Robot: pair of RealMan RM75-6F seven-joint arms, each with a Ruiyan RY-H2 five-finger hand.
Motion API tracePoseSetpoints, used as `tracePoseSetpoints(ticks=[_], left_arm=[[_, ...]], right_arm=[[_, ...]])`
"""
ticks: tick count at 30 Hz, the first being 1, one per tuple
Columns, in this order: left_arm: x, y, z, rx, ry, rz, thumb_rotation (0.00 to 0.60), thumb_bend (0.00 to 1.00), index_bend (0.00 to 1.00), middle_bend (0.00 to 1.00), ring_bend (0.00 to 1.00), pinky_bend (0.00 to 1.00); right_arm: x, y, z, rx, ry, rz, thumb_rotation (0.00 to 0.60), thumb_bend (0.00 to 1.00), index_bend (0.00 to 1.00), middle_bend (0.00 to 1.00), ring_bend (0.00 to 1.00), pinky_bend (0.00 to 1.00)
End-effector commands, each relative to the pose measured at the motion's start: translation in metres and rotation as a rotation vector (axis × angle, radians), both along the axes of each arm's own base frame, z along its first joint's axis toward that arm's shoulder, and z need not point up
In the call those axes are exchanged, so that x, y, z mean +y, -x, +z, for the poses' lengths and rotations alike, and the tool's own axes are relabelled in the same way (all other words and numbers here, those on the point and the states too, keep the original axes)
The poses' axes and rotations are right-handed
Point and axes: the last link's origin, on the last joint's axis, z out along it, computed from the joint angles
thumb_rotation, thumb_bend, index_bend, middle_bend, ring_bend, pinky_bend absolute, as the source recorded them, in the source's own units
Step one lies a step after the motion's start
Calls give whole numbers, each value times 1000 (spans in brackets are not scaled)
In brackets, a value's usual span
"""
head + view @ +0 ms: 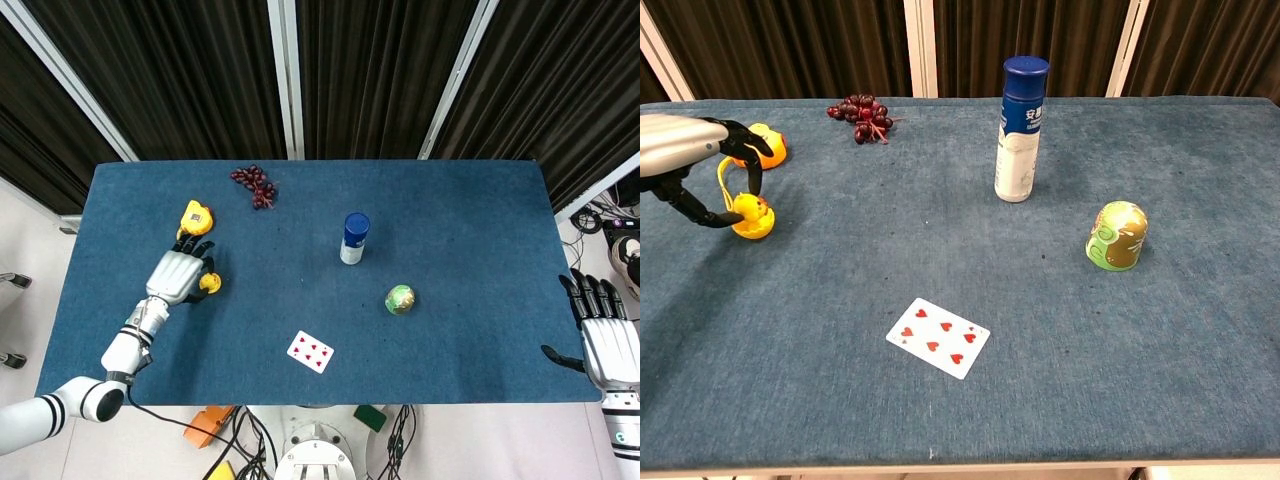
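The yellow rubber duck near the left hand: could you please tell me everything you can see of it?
The yellow rubber duck is small, glossy and plastic-looking, with an orange beak. It sits upright on a small yellow cup-like piece on the blue table, near its left edge, in front of a yellow tape measure. The left hand arches over it, dark fingertips beside it; whether they touch it I cannot tell.

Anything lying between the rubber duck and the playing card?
Nothing: between the rubber duck at the left hand and the playing card there is only bare blue table, as the chest view shows plainly.
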Motion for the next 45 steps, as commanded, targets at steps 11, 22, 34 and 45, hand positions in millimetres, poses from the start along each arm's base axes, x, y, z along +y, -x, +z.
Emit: tracePoseSetpoints(ticks=[11, 22, 34, 45], left_arm=[[0, 3, -4, 8, 12, 15, 600, 364, 468, 135, 34, 0], [-2, 6, -3, 13, 16, 28, 600, 346, 346, 116, 23, 0], [-13, 15, 55, -73, -193, 30, 600, 313, 247, 107, 15, 0], [-85, 72, 126, -131, -449, 128, 600, 218, 243, 108, 23, 0]], right_arm=[[0, 0, 0, -1, 2, -2, 600, 101, 0, 49, 0, 85], [-1, 1, 0, -5, 4, -5, 600, 101, 0, 50, 0, 85], [0, 6, 4, -11, 12, -20, 600, 101, 0, 50, 0, 85], [2, 5, 7, -48, -5, -4, 600, 101, 0, 50, 0, 86]])
